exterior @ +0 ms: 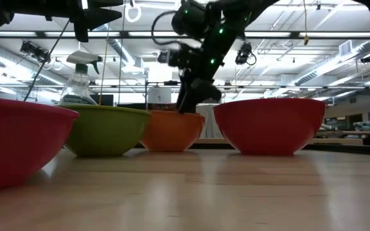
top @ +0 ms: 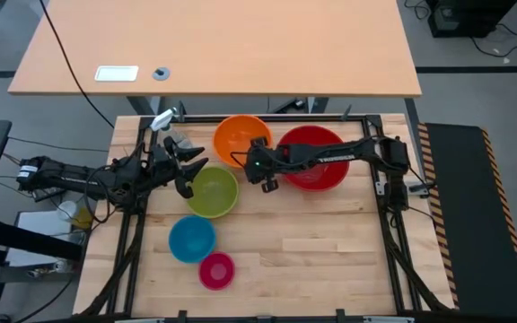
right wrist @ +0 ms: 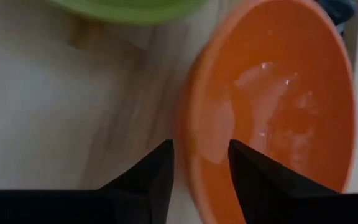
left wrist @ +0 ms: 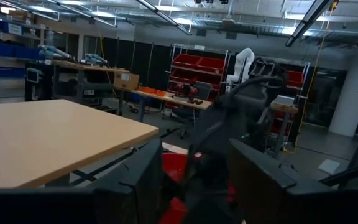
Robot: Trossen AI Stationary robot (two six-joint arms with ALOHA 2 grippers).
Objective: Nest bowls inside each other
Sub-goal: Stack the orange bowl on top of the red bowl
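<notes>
Five bowls stand on their bases on the wooden table: orange (top: pixel 240 137) and red (top: pixel 314 158) at the back, lime green (top: pixel 214 192) in the middle, blue (top: pixel 191 239) and magenta (top: pixel 216 271) nearer the front. My right gripper (top: pixel 264 172) (right wrist: pixel 199 163) reaches over the red bowl and is closing on the orange bowl's rim. My left gripper (top: pixel 187 172) (left wrist: pixel 199 182) hangs open and high beside the green bowl's left edge, nothing between its fingers. My right gripper straddles the orange bowl's rim (right wrist: pixel 191 146) on the side toward the red bowl: one finger (right wrist: pixel 248 171) inside, the other (right wrist: pixel 157 171) outside. The fingers slant down from the table's right. The bowl (exterior: pixel 172 131) sits upright with its base on the table.
A clear spray bottle (top: pixel 163 122) with a white nozzle stands at the far left corner, behind my left gripper. Bare wood lies open to the right of the blue and magenta bowls. A second, lighter table (top: pixel 214 45) stands beyond the far edge.
</notes>
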